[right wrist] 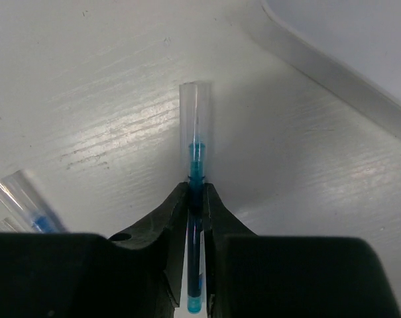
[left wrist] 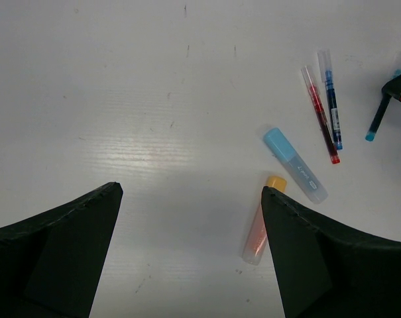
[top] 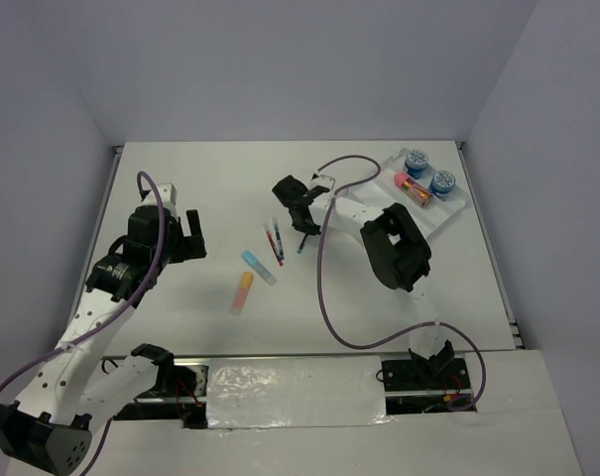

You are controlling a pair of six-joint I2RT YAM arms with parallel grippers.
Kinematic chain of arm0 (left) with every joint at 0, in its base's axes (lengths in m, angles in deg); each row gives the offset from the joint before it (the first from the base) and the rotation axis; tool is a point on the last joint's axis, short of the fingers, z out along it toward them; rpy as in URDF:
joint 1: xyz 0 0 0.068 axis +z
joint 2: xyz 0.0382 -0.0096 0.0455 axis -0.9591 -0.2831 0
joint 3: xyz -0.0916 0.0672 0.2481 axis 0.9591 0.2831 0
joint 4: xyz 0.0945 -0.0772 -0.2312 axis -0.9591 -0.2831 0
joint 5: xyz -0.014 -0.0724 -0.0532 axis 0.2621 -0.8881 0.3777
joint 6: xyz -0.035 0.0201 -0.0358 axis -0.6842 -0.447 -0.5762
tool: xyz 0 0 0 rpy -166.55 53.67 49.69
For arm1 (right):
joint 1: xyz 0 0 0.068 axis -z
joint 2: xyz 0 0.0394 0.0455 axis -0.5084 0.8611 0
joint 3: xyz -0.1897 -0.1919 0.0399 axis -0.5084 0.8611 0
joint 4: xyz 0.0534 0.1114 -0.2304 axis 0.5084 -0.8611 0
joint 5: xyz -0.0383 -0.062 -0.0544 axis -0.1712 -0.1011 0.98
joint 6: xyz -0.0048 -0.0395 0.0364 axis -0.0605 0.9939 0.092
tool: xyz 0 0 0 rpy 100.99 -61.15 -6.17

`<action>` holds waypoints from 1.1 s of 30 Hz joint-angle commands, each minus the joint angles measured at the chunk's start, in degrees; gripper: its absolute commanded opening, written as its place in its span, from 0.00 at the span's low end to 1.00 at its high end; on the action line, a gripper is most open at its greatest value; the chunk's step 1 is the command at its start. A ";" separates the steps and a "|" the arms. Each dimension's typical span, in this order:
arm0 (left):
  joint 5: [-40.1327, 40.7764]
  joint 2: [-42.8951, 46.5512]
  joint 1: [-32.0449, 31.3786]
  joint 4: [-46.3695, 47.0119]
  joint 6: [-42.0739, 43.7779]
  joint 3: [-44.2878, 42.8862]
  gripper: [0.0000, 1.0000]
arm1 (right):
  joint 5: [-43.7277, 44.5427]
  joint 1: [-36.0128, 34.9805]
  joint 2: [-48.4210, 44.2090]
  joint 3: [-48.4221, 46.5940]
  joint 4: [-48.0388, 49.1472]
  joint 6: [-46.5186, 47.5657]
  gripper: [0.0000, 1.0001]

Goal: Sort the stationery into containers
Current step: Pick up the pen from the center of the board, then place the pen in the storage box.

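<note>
Right claw [right wrist: 195, 196] pinching teal pen [right wrist: 196, 136], red pen [left wrist: 320, 114] nearby

The white worktop [top: 210, 188] carries a red pen [left wrist: 321, 114] and a blue pen [left wrist: 331, 99] side by side, just left of the right pincer [top: 304, 226], which pinches a teal pen [top: 301, 243]. Nearer the left pincer [top: 187, 238] lie a light-blue bar [top: 259, 267] and an orange bar [top: 242, 293]. The white tray [top: 433, 220] sits well right of the right pincer.

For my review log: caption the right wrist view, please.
Right gripper, jaws closed on a clear-capped teal pen, white table behind.
</note>
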State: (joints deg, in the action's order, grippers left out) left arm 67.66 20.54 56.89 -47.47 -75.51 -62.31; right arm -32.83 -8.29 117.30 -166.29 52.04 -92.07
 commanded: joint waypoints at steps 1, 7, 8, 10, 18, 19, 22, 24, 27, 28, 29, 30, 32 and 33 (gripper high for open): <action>-0.32 1.11 0.05 1.67 -0.37 0.33 0.99 | -2.55 -1.75 -1.71 4.25 0.34 0.73 0.16; 0.12 1.29 0.05 1.50 -0.37 0.50 0.99 | -16.58 -1.84 -5.75 10.99 14.37 18.75 0.08; 0.21 1.20 -0.03 1.58 -0.37 0.42 0.99 | -24.19 -1.93 -8.28 11.98 19.97 22.76 0.00; 0.56 0.94 -0.30 1.50 -0.37 0.51 0.99 | -27.07 -1.58 -11.19 14.08 22.22 30.95 0.00; 1.26 1.55 -0.56 1.58 -0.46 0.59 0.99 | -40.89 2.11 -24.12 12.26 16.27 62.20 0.00; 1.35 1.55 -0.56 1.58 -0.46 0.59 0.99 | -39.31 2.55 -24.91 11.82 13.21 65.05 0.00; 1.17 1.02 -0.74 1.41 -0.46 0.51 0.99 | -33.16 6.76 -26.15 10.58 9.32 72.36 0.00; 1.17 0.94 -0.82 1.41 -0.55 0.42 0.99 | -27.38 12.55 -24.93 9.10 7.73 74.39 0.00; 1.44 1.29 -1.09 1.41 -0.55 0.59 0.99 | -25.23 19.75 -20.98 6.47 4.66 76.84 0.00; 1.70 1.37 -1.35 1.49 -0.55 0.59 0.99 | -24.01 21.34 -18.62 5.75 3.08 77.46 0.00; 1.87 1.38 -1.35 1.41 -0.55 0.51 0.99 | -23.31 22.49 -17.46 5.14 2.11 78.69 0.00; 1.96 1.38 -1.53 1.32 -0.64 0.59 0.99 | -22.60 24.59 -16.32 4.52 1.32 79.48 0.00; 2.05 1.20 -1.88 1.41 -0.55 0.50 1.00 | -21.02 26.53 -14.99 5.91 1.92 82.11 0.00; 1.96 1.11 -1.88 1.41 -0.55 0.50 0.99 | -20.49 27.07 -15.42 6.44 3.75 82.39 0.00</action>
State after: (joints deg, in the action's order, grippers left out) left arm 68.57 21.02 55.42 -47.49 -75.56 -62.29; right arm -56.58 18.61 101.58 -160.19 58.33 -15.05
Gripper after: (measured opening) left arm 0.994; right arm 0.161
